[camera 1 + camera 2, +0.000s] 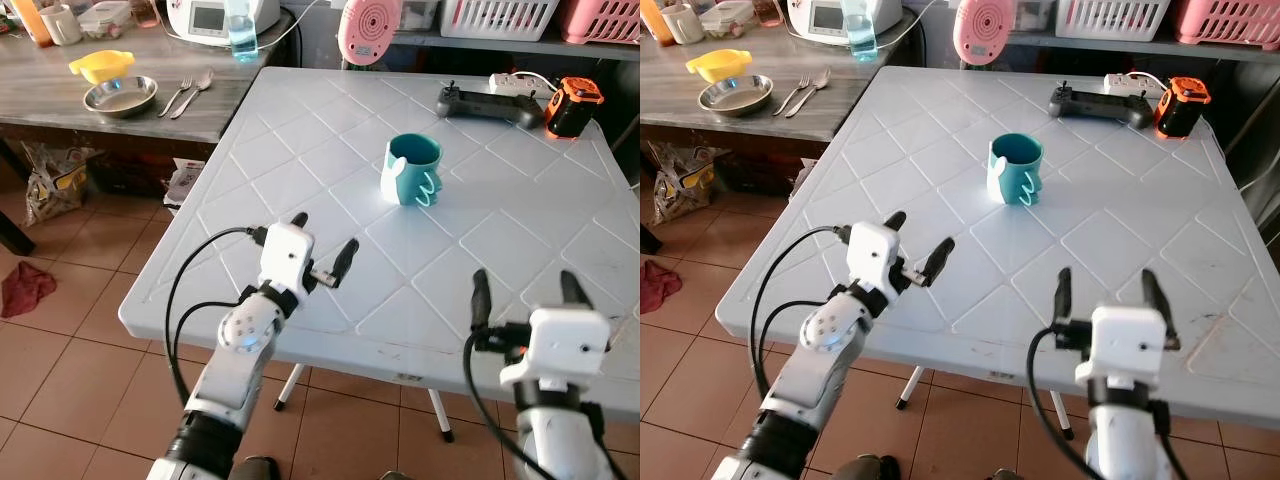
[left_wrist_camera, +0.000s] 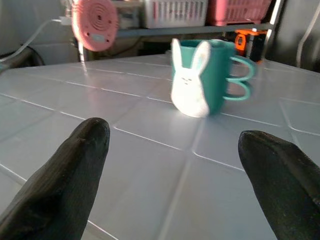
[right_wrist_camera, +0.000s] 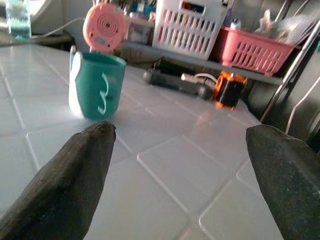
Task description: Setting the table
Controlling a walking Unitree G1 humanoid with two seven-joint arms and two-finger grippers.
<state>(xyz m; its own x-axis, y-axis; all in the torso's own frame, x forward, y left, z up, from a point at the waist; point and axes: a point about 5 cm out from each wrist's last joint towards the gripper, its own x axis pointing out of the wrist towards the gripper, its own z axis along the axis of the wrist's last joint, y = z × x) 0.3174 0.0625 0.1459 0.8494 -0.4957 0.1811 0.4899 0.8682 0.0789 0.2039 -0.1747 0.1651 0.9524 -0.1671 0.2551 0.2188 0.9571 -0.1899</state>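
Left eye view showed the cup (image 1: pixel 411 170) standing mid-surface (image 1: pixel 520 200), well beyond both grippers. Left gripper (image 1: pixel 322 248) and right gripper (image 1: pixel 523 296) hovered near the front edge, fingers spread, empty. A hasty reach might topple the cup.

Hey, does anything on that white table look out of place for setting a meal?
Yes. A black controller, an orange device and a power strip sit at the white table's far edge, not tableware. The teal mug stands upright, nothing spilled.
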